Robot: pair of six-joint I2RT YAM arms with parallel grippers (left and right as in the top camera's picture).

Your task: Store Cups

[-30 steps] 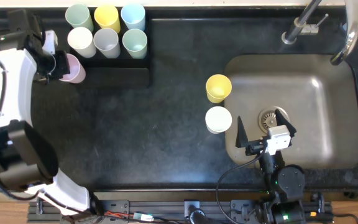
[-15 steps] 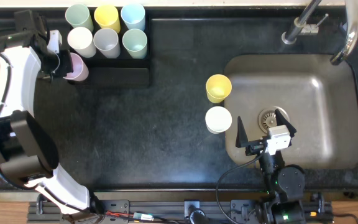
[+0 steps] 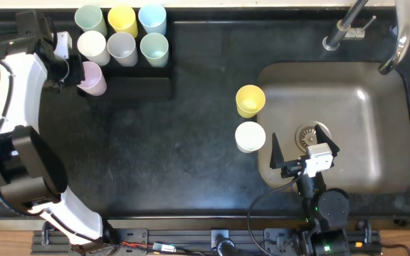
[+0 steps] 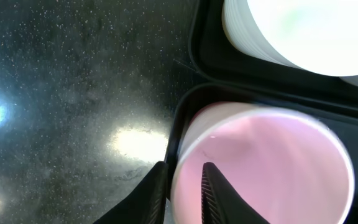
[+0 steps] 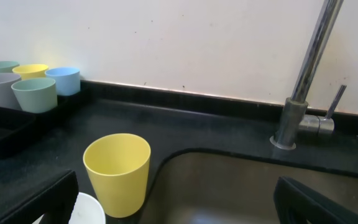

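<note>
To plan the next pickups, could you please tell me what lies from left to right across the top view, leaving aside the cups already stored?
pink cup → loose yellow cup → sink drain → faucet base

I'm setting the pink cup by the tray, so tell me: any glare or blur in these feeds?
Left wrist view: two bright glare patches on the counter, the white cup is washed out, the pink cup looks soft up close. Top view: even light, mild sheen in the sink. Right wrist view: the yellow cup is sharp.
</note>
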